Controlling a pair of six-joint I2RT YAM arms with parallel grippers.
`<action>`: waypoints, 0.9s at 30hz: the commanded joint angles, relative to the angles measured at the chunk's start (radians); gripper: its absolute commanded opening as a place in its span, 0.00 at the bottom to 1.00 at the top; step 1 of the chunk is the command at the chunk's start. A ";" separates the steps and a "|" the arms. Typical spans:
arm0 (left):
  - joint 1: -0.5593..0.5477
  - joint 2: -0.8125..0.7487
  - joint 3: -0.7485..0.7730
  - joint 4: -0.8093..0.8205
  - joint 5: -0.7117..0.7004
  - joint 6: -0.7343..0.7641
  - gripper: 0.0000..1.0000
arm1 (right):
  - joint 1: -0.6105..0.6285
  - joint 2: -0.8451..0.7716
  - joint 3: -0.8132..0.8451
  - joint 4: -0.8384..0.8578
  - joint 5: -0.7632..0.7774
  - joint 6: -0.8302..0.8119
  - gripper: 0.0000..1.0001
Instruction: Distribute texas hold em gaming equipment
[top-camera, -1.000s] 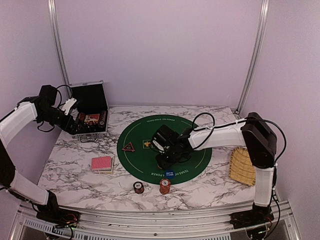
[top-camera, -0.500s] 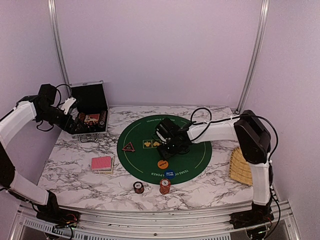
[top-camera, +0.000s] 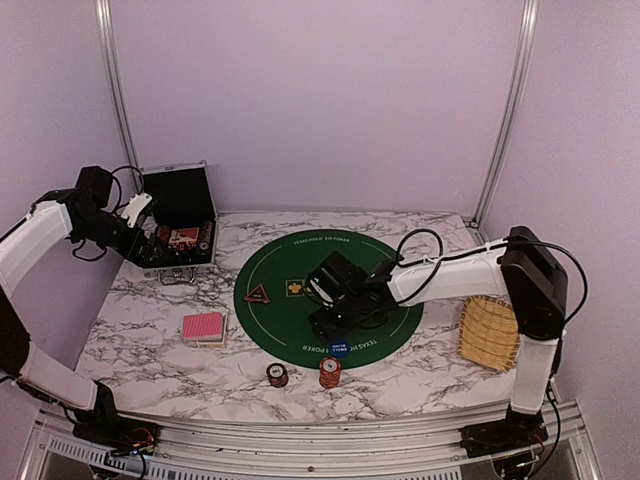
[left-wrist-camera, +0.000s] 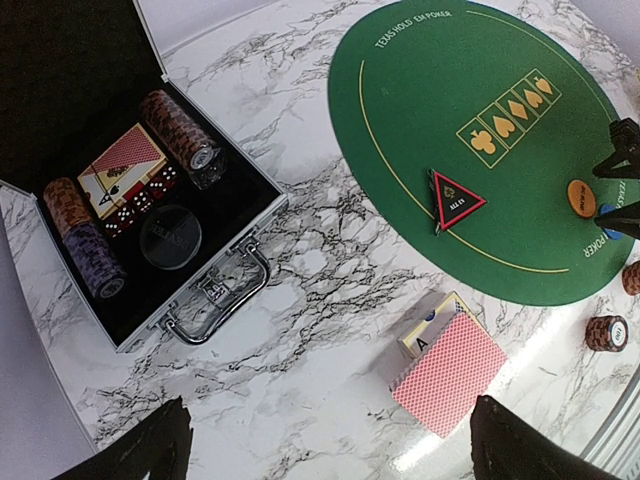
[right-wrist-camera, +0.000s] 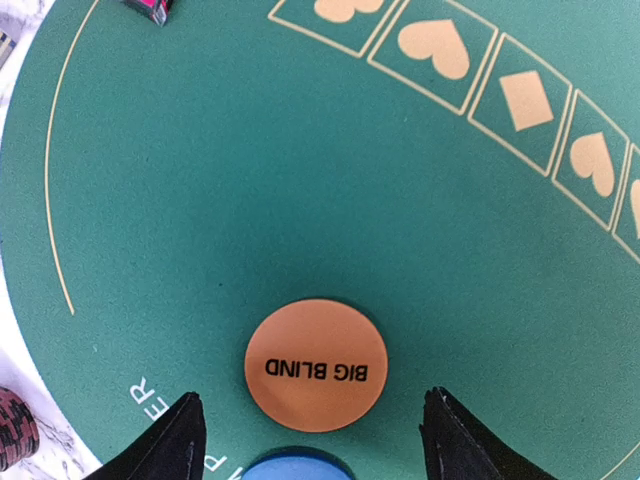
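On the green mat (right-wrist-camera: 250, 150) lies the orange round button (right-wrist-camera: 315, 365), marked BIG BLIND, with a blue button (right-wrist-camera: 295, 468) just beside it. My right gripper (right-wrist-camera: 312, 400) hovers over the orange button, open, one finger on each side and neither touching it. From above, the right gripper (top-camera: 335, 318) hides the orange button. The red-backed cards (top-camera: 204, 327) lie left of the mat, and the triangular marker (top-camera: 259, 294) sits on its left part. A dark chip stack (top-camera: 277, 375) and an orange-red chip stack (top-camera: 330, 372) stand near the front edge. My left gripper (left-wrist-camera: 330, 445) is open and empty, high up by the front of the case.
The black case (top-camera: 180, 225) lies open at the back left, holding more chip rolls (left-wrist-camera: 180, 135), a card pack and dice. A wicker tray (top-camera: 487, 332) sits at the table's right edge. The right arm stretches across the mat's right half.
The right gripper drew back towards the mat's middle, baring the orange button, then came back over it with its jaws wider. The left arm has not moved.
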 joint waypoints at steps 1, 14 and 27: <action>-0.005 -0.024 0.023 -0.028 0.004 0.011 0.99 | 0.006 -0.002 -0.017 0.026 0.001 0.057 0.68; -0.006 -0.027 0.032 -0.028 0.005 0.013 0.99 | 0.025 0.036 -0.029 0.048 -0.005 0.043 0.62; -0.005 -0.026 0.032 -0.027 0.000 0.018 0.99 | 0.020 0.083 -0.006 0.012 0.043 0.076 0.51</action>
